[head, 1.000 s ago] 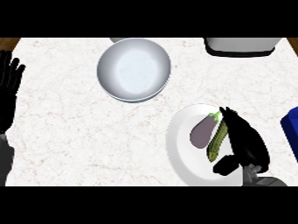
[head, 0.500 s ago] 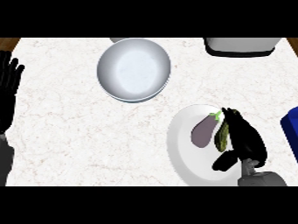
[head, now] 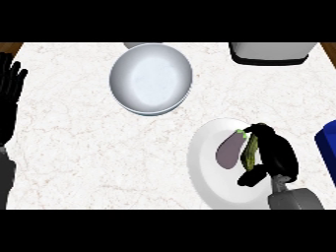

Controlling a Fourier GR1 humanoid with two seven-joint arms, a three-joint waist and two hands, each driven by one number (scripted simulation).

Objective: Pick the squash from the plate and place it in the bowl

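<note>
Nothing to read here, honestly. No labels, brand names, numbers or signs show up on anything in the head view, and every surface is free of writing.

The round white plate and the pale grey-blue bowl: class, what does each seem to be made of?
White plate: probably glazed ceramic, uniformly white and smooth. Grey-blue bowl: ceramic or perhaps enamelled metal, smooth with a soft sheen at its centre. Neither look is conclusive.
</note>
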